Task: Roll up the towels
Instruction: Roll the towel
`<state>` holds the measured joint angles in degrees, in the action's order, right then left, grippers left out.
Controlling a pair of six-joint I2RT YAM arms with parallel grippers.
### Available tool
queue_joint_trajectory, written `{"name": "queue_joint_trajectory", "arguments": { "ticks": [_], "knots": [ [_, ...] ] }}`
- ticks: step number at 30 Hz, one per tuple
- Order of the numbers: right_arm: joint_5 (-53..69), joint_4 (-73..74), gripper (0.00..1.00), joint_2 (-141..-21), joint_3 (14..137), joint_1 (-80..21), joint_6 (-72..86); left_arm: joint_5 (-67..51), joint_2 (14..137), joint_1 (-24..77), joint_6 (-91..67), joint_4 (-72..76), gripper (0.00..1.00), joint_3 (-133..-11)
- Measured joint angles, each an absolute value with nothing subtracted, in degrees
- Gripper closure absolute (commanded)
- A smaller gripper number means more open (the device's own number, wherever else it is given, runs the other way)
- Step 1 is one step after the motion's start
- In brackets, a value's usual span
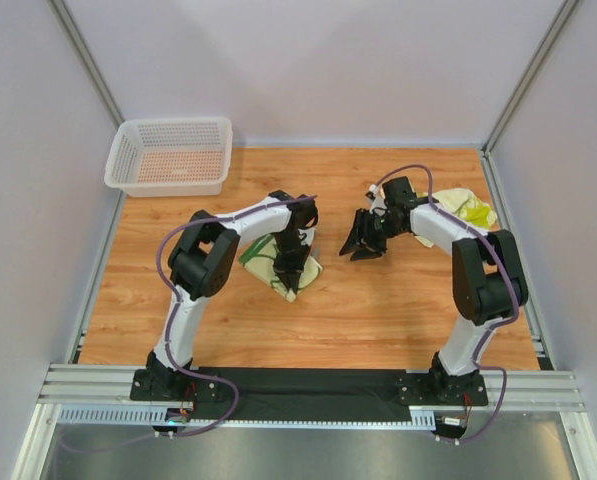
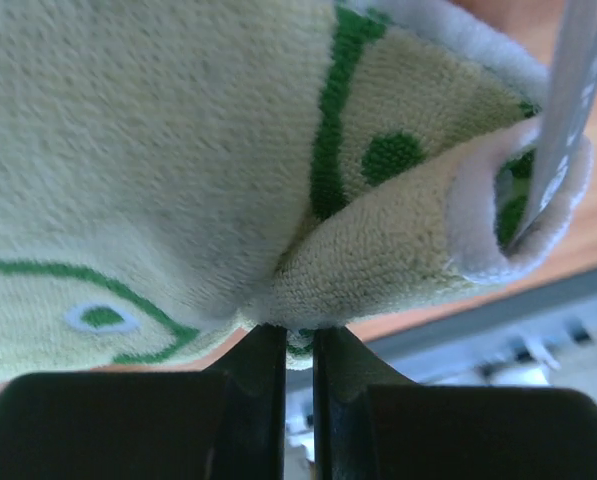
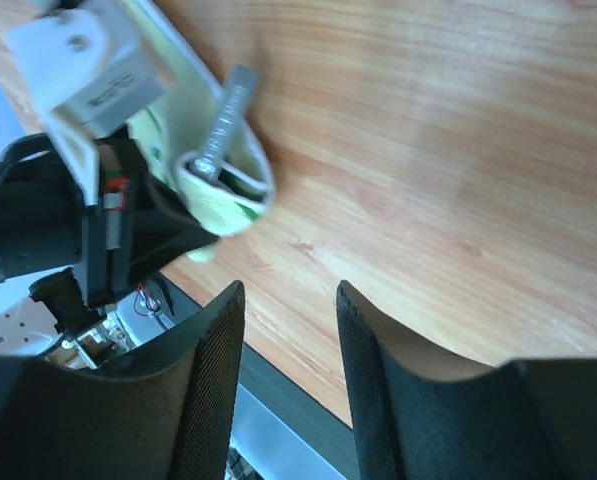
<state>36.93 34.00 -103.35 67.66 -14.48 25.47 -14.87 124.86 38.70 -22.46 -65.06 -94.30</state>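
Observation:
A lime-yellow towel with green squiggles (image 1: 259, 256) lies on the wooden table left of centre, partly folded or rolled. My left gripper (image 1: 289, 272) points down onto it. In the left wrist view the towel (image 2: 178, 150) fills the frame, its edge curled into a loop at the right, and the gripper (image 2: 298, 335) is shut on a fold of cloth. My right gripper (image 1: 363, 243) is open and empty above bare wood right of that towel. It (image 3: 288, 330) sees the curled towel end (image 3: 228, 195) beside the left arm. A second towel (image 1: 471, 209) lies crumpled at the back right.
A white mesh basket (image 1: 168, 155) stands at the back left corner. Grey walls close the table on three sides. A thin metal rod (image 2: 568, 100) crosses the right of the left wrist view, inside the towel's curl.

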Motion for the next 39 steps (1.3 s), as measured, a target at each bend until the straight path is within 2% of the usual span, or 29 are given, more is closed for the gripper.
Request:
{"name": "queue_joint_trajectory", "arguments": {
  "ticks": [8, 12, 27, 34, 37, 38, 39],
  "knots": [
    [39.18, 35.38, 0.41, -96.12, 62.70, -14.50, 23.88, -39.53, 127.22, 37.21, -29.36, -60.05, 0.87, -93.38],
    [40.82, 34.72, 0.39, -94.96, 60.07, -15.64, 23.88, -46.46, 127.42, 35.77, -31.07, -57.06, 0.86, -92.90],
    [41.93, 23.09, 0.36, -99.26, 57.06, -22.09, 28.91, -51.00, 127.98, 34.50, -29.91, -56.10, 0.85, -91.98],
    [41.89, 20.95, 0.42, -105.73, 58.37, -22.11, 30.24, -51.20, 127.96, 34.50, -28.71, -56.31, 0.85, -91.70],
    [41.89, 20.43, 0.51, -106.87, 59.31, -22.11, 30.61, -51.18, 127.96, 34.50, -28.12, -56.31, 0.85, -91.37],
    [41.89, 20.23, 0.61, -107.09, 59.59, -22.13, 30.74, -51.20, 127.96, 34.50, -27.94, -56.29, 0.84, -91.20],
    [41.89, 20.01, 0.65, -107.20, 59.81, -22.22, 30.85, -51.22, 127.96, 34.50, -27.79, -56.36, 0.83, -91.07]
  ]
}}
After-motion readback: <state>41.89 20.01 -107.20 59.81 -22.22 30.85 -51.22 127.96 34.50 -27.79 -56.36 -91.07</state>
